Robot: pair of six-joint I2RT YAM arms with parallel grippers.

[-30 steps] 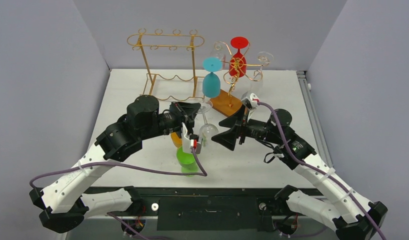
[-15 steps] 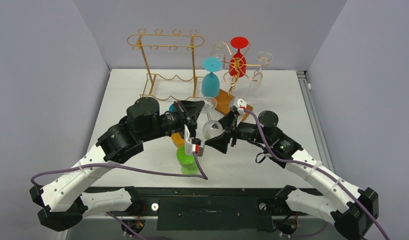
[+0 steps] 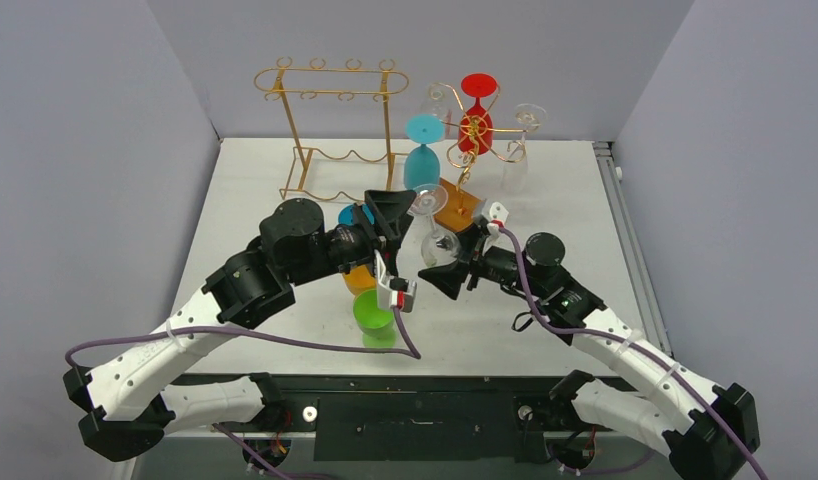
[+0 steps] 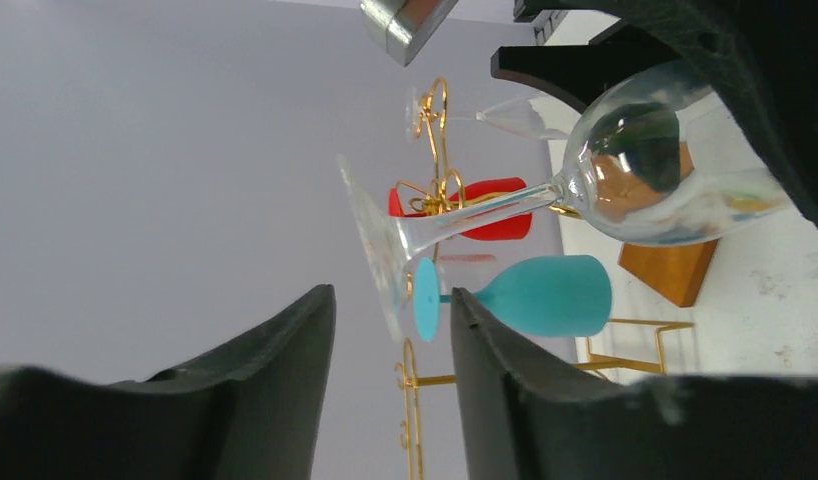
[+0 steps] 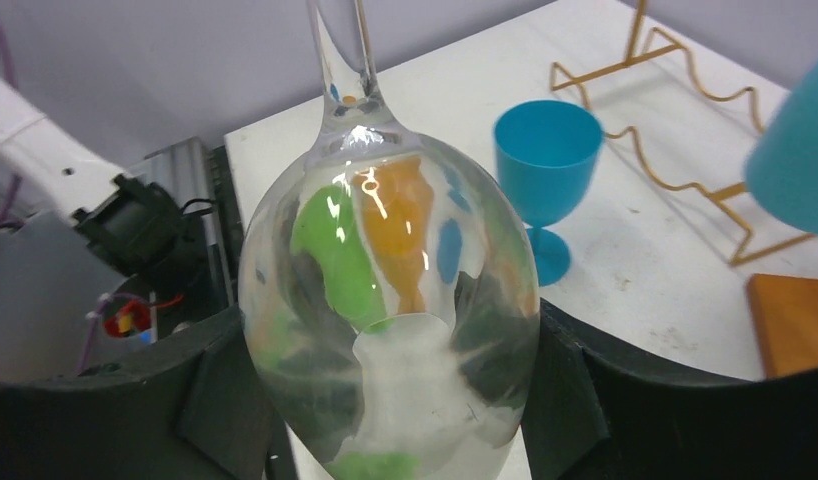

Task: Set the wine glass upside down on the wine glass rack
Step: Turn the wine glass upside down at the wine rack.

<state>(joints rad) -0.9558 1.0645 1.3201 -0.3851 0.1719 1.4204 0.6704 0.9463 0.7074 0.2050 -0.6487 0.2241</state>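
Note:
The clear wine glass (image 3: 436, 243) is held in the air above the table's middle. My right gripper (image 3: 442, 257) is shut on its bowl (image 5: 385, 260), one finger pressed against each side, with the stem pointing away from the wrist. My left gripper (image 3: 396, 222) stands open just left of the glass. In the left wrist view the glass's foot (image 4: 377, 250) lies beyond the left gripper (image 4: 393, 296), with nothing between the fingers. The gold wine glass rack (image 3: 482, 135) on a wooden base stands at the back. Teal (image 3: 422, 165), red (image 3: 476, 120) and clear glasses hang upside down on it.
A green cup (image 3: 370, 312), an orange cup (image 3: 360, 279) and a blue cup (image 5: 543, 160) stand under and beside my left arm. A tall gold wire rack (image 3: 330, 82) stands at the back left. Grey walls close in the table on three sides.
My right gripper moved in from the right and closed on the bowl. My left gripper opened and let go of the glass. The glass moved slightly right and back, its foot still pointing up.

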